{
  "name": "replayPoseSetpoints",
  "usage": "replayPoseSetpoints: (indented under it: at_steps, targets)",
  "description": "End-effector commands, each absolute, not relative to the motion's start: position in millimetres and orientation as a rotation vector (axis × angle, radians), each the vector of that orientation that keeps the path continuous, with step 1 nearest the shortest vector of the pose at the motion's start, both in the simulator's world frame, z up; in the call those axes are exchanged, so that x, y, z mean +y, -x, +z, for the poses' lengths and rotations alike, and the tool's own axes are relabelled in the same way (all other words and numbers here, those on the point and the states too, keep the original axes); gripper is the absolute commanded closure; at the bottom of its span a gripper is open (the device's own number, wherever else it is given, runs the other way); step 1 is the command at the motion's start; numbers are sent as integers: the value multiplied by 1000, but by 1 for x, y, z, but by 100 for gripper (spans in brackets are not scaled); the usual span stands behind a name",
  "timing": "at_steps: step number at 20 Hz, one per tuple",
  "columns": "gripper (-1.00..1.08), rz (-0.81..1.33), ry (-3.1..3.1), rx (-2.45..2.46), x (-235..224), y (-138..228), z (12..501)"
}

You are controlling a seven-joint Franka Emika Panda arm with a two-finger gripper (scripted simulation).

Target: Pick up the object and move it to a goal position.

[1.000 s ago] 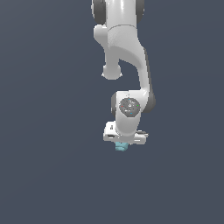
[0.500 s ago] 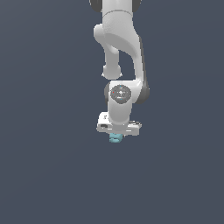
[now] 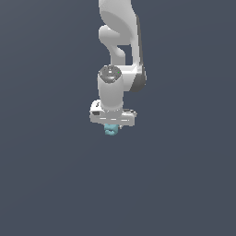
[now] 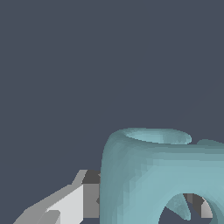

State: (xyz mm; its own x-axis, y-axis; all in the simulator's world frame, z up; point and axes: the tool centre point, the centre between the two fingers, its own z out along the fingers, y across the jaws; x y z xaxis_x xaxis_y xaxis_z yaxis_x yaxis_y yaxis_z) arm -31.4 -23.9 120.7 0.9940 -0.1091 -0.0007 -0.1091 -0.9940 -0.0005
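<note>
The object (image 3: 110,130) is a tiny light teal piece that sticks out just below the white hand of the arm in the exterior view. My gripper (image 3: 111,128) is shut on it and points straight down from the wrist. In the wrist view the object (image 4: 162,175) looms large, a teal block with a rounded rim and a hole through its face. A grey and white finger (image 4: 76,203) presses against its side. The second finger is mostly hidden behind the teal piece.
The white arm (image 3: 120,55) rises from the hand toward the upper edge of the exterior view. Around it lies only a flat dark grey-blue background with no edges or other objects in sight.
The arm has carried the object toward the exterior view's left and upward. The wrist has turned, and the grip on the teal piece has stayed shut throughout.
</note>
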Motion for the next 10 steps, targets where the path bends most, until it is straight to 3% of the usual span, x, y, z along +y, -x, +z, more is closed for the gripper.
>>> replayPoseSetpoints:
  at_steps: [1, 10]
  targets:
    - [108, 0, 3136, 172, -39, 48, 135]
    - [108, 0, 3135, 172, -86, 100, 179]
